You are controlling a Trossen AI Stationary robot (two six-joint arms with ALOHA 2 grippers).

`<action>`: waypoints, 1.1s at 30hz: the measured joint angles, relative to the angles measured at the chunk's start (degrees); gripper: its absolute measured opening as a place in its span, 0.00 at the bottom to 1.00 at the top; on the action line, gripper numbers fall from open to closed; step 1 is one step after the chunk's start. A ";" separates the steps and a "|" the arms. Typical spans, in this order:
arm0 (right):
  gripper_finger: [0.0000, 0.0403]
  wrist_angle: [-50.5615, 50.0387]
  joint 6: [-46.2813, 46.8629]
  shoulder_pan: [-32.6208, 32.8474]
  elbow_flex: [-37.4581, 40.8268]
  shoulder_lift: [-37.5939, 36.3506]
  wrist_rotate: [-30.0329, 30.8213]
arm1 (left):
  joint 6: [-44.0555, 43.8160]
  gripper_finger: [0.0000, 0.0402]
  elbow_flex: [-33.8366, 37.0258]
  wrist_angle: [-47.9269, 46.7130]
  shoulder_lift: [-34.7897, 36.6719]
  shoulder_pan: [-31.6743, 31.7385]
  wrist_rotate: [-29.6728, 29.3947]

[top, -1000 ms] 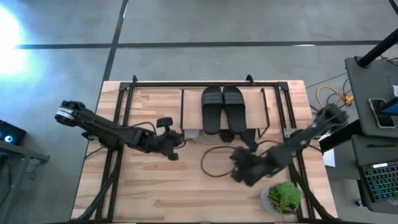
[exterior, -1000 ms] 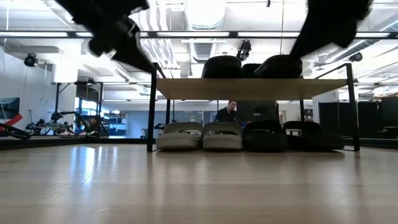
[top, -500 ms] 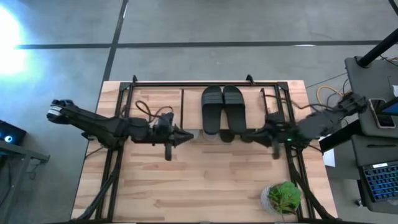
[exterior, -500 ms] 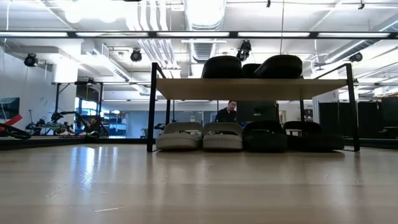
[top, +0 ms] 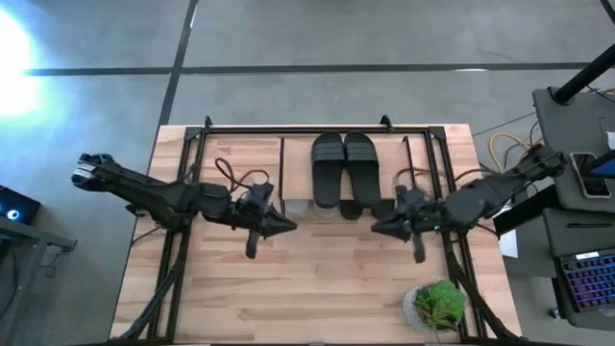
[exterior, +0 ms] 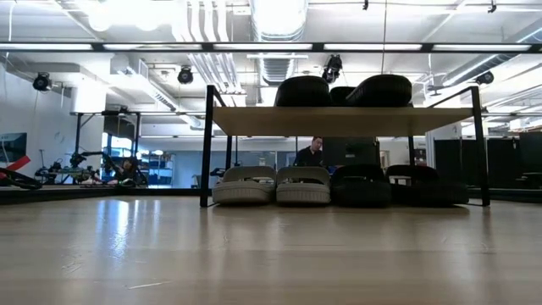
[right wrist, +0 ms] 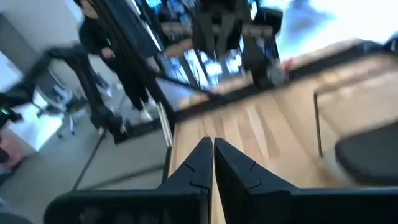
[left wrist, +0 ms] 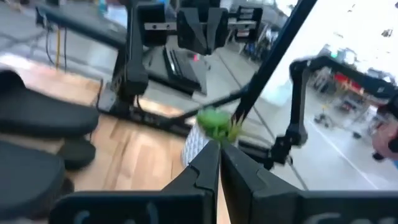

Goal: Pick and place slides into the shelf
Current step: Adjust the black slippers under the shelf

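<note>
Both grippers, left [top: 284, 227] and right [top: 378, 229], were pressed together, empty, in front of the shelf [exterior: 339, 120]. Risk: a low sweep could clip the slides [top: 344, 167].

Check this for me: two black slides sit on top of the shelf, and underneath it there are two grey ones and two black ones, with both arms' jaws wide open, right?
Not quite. The jaws of the left gripper and right gripper are shut, as both wrist views show. The rest holds: in the low view, two black slides sit on the shelf, with two grey slides and two more black ones underneath.
</note>
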State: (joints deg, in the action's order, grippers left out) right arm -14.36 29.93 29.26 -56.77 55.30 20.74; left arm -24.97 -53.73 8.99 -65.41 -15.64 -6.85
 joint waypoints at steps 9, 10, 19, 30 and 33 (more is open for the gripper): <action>0.02 -3.42 4.11 0.05 0.02 3.79 -3.20 | -2.96 0.00 0.65 -3.91 -1.55 0.18 0.26; 0.02 -3.30 4.13 -0.04 0.02 3.76 -2.96 | -2.85 0.00 0.64 -3.81 -1.55 0.21 0.26; 0.02 -1.91 19.40 -0.02 0.02 4.85 -2.70 | -1.92 0.00 0.61 -1.57 -1.25 0.35 0.25; 0.02 3.26 27.10 -0.09 0.02 13.44 -4.80 | -7.15 0.00 0.63 1.95 -1.60 0.18 3.11; 0.02 2.68 20.34 0.06 0.02 15.91 -0.63 | -6.28 0.00 0.68 -0.35 -1.96 0.16 6.41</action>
State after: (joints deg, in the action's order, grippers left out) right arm -11.68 50.27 29.31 -56.75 71.21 20.11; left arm -31.25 -53.05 8.63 -67.36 -15.49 -0.44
